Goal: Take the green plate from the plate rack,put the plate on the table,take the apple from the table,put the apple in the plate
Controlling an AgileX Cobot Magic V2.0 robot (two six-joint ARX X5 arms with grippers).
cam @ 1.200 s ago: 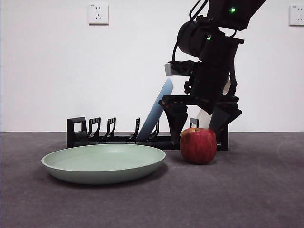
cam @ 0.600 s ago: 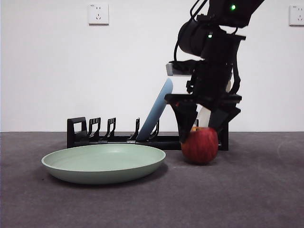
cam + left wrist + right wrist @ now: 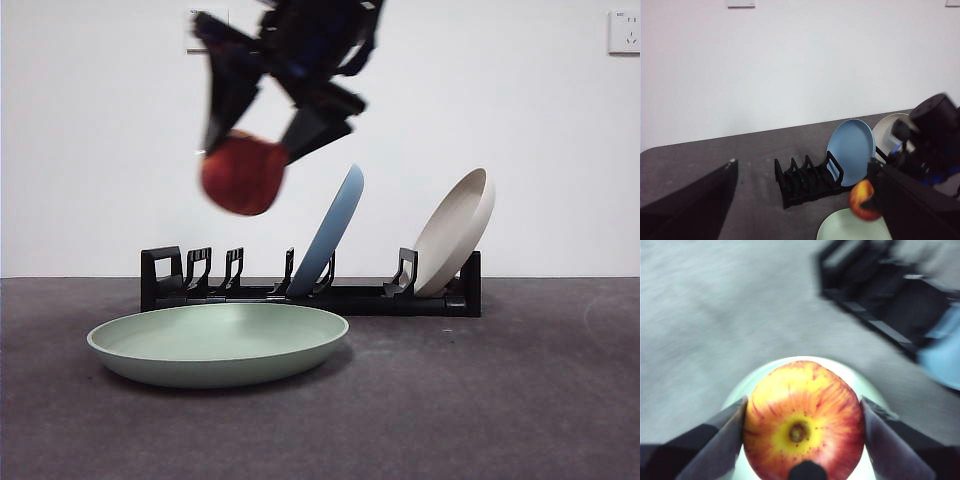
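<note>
**Apple in the air above the green plate, release to come**

The apple [image 3: 243, 172] is clear of the table, pinched between the two jaws of the right gripper [image 3: 803, 426]; the right wrist view shows a jaw pressed to each flank, stem dimple facing the camera. In the front view it hangs high, above the level of the plate rack [image 3: 310, 283] and over the green plate [image 3: 219, 343], somewhat blurred. The wrist view agrees, with the pale green rim showing around the fruit directly beneath it.

The green plate lies flat on the table [image 3: 520, 400], just in front of the rack. A light blue plate [image 3: 328, 232] and a cream-white dish [image 3: 455, 232] lean in the rack's slots.

The left gripper [image 3: 805, 200] waits off to the side, its jaws spread wide and holding nothing; its camera looks across at the rack and the carried apple.

The plate steps look done, and the step in hand is the last one: setting the apple into the plate. The next move calls for a straight descent toward the plate's middle, with the jaws parting only once the apple is resting on or nearly touching the plate, since a round fruit dropped from height could roll over the shallow rim.
</note>
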